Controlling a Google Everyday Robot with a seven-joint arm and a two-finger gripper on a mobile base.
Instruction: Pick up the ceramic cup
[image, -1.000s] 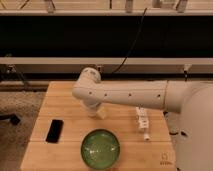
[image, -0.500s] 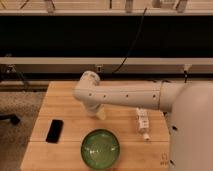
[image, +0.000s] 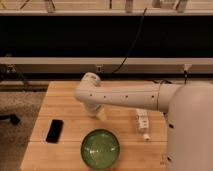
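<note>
Biggest thing first: the wooden worktop (image: 60, 100) fills the lower left of the camera view. The robot's white body (image: 190, 130) takes up the lower right.

From the body, the white arm (image: 125, 96) reaches left across the worktop and ends in a rounded bend roughly over the middle. Compared with half a second back, that bend sits a touch lower and closer to the bowl. It's a small shift, not a big swing.

The green bowl (image: 101, 148) is at the front edge, just below the bend, and it's in the same spot as before. The black phone (image: 54, 131) lies flat to the left of the bowl, well apart from it, and hasn't moved either. A small white object (image: 142, 122) lies on the right side near the robot's body, also unchanged.

The end effector (image: 96, 111) points down from under the bend, between the arm and the bowl's far rim. It's mostly hidden by the arm, so I honestly can't tell whether it's open, closed or gripping anything.

I can't pick out the ceramic cup for sure. A small pale wedge (image: 103, 115) pokes out right beside the end effector, under the arm. It might be the cup or part of the end effector, I can't tell which.
</note>
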